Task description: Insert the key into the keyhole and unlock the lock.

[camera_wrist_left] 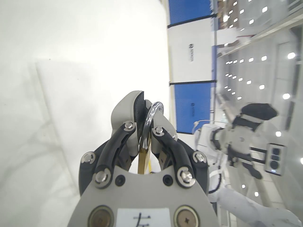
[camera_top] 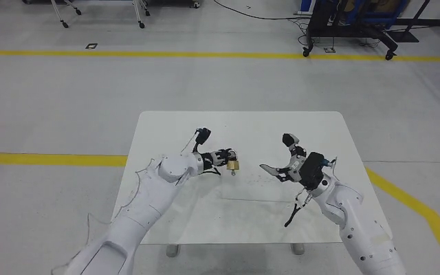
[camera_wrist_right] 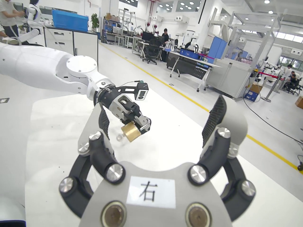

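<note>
We are seeing the lock point(camera_top: 233, 164), a small brass padlock, sitting just right of the middle of the top view, seemingly lifted off the white tabletop point(camera_top: 302, 130). The left hand point(camera_top: 223, 158) is pinching it by its steel shackle point(camera_wrist_right: 145, 125), closed tight on the loop, so the brass body is hanging free of the grip. What looks like the key point(camera_wrist_right: 120, 138) is sticking out of the body's end opposite the shackle. It seems to be seated in the keyhole already, though it is too small for us to be certain.

We are judging the lock dense and rigid for its size, with smooth, slippery metal faces. Held by the shackle alone, it is likely to swing or twist when the key is turned. The key's bow is looking thin and light, and we are expecting it to need a flat pinch across its faces.

The right hand point(camera_top: 280, 155) is sitting right of centre in the top view, spread wide and carrying nothing. Its opening is facing the lock, near it but apart, with bare tabletop between them.
</note>
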